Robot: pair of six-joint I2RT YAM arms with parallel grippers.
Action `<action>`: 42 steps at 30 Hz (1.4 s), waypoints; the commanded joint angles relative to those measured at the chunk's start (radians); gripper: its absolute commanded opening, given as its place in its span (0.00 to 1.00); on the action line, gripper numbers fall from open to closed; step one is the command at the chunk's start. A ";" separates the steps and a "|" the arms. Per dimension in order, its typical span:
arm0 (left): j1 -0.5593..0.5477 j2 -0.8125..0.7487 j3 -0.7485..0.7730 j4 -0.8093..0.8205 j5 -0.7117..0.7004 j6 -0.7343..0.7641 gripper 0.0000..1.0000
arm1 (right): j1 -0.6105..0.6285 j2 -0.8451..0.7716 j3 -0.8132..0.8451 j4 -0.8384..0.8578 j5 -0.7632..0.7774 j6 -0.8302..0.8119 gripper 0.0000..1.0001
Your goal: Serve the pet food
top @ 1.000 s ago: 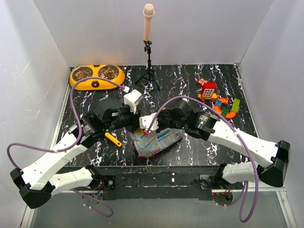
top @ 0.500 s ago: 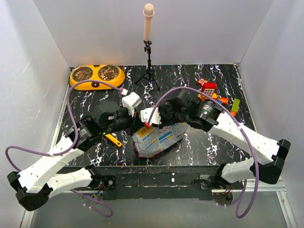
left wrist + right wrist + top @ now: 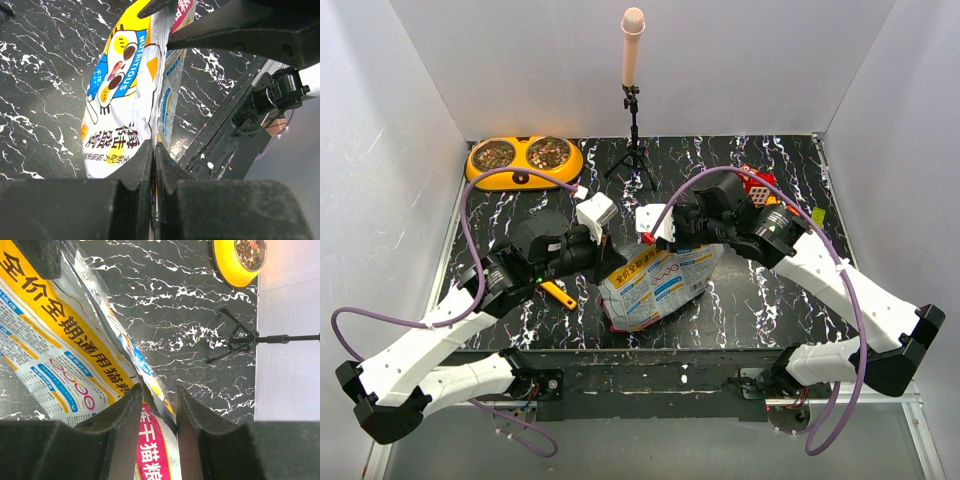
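Two pincers at pet food bag [image 3: 655, 285]: left gripper [image 3: 154, 146] clamped shut on its edge; right gripper [image 3: 159, 390] parted, bag edge between jaws.

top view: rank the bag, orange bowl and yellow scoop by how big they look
1. bag
2. bowl
3. scoop, though the left arm hides part of it

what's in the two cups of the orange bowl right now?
The orange double bowl holds mixed brown kibble on both sides in the top view. The right wrist view shows one side the same. Whatever lies beneath the kibble is covered.
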 commanded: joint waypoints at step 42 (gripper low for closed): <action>-0.035 0.109 0.007 0.168 0.000 -0.071 0.24 | 0.060 0.017 0.078 -0.043 0.067 -0.086 0.01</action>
